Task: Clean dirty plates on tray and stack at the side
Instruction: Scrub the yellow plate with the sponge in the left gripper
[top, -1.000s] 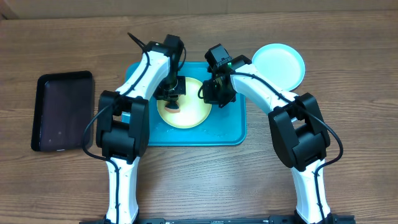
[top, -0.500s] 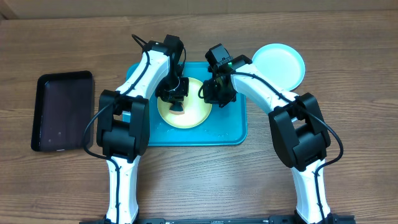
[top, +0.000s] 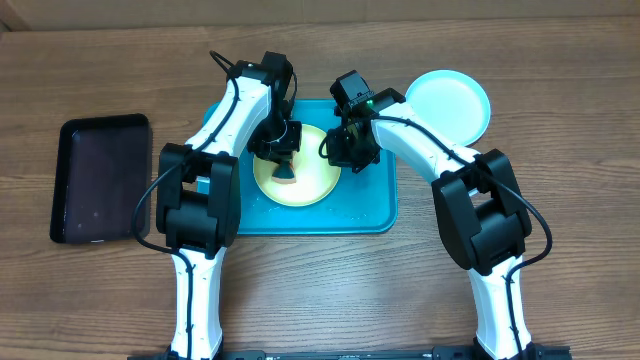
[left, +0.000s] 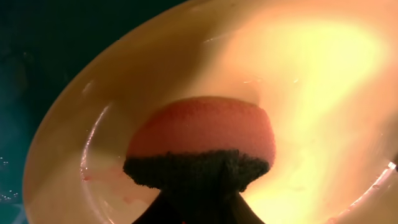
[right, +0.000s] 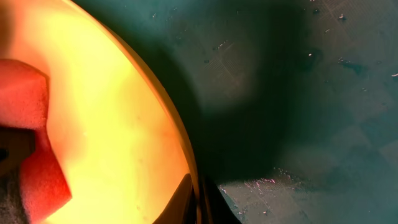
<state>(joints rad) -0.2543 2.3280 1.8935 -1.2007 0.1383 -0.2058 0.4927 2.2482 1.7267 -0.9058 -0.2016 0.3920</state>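
A yellow-green plate (top: 305, 183) lies on the turquoise tray (top: 370, 205). My left gripper (top: 283, 165) is shut on a sponge (left: 202, 134), orange with a dark scouring side, and presses it onto the plate (left: 311, 81). Faint red smears (left: 106, 180) show on the plate near the sponge. My right gripper (top: 343, 152) is shut on the plate's right rim (right: 193, 180), one finger on each side. The plate (right: 112, 124) and sponge (right: 25, 118) also show in the right wrist view. A light blue plate (top: 448, 105) sits on the table at the right, off the tray.
A smaller black tray (top: 100, 178) lies on the wooden table at the left. Water drops shine on the turquoise tray floor (right: 298, 112) beside the plate. Both arms reach over the tray.
My left gripper has shifted the sponge slightly on the plate, moving up and right. The right gripper has kept its hold on the rim.
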